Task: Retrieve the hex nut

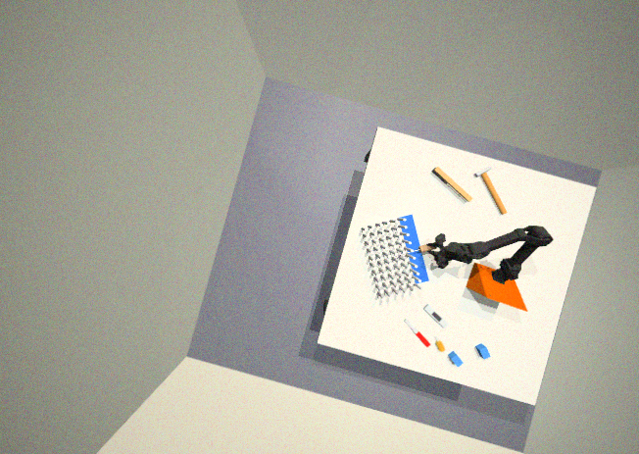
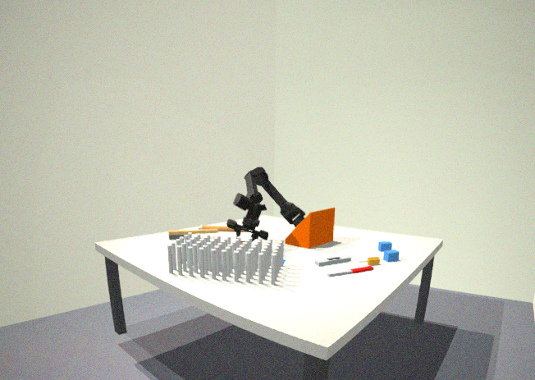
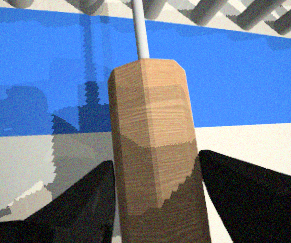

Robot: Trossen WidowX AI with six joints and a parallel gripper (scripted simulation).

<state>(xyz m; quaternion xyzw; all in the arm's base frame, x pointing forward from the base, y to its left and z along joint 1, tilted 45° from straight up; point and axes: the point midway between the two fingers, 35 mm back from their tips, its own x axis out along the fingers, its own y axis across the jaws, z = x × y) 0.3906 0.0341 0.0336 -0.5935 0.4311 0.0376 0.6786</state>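
Note:
My gripper [image 1: 433,250] [image 2: 247,233] [image 3: 156,164] is shut on the wooden handle [image 1: 424,248] [image 3: 150,114] of a tool. A thin metal rod [image 3: 140,34] runs forward from the handle, over the blue taped strip [image 1: 421,272] [image 3: 243,89], toward the spacers. The rod's far end is out of the wrist view and too small to make out in the top and exterior views. The metal spacers [image 2: 237,266] [image 3: 210,10] stand upright in close rows beyond the strip. The gripper is on the arm-base side of the strip. I cannot make out the hex nut in any view.
A wooden-handled brush-like tool [image 1: 452,183] and a hammer [image 1: 494,192] lie to one side. On the other lie a grey level-like bar [image 1: 435,316], a red-handled tool [image 1: 422,339], a small orange-yellow tool [image 1: 440,345] and two blue blocks [image 1: 455,359] [image 1: 482,351]. An orange wedge [image 1: 484,285] [image 2: 321,228] is by the arm's base.

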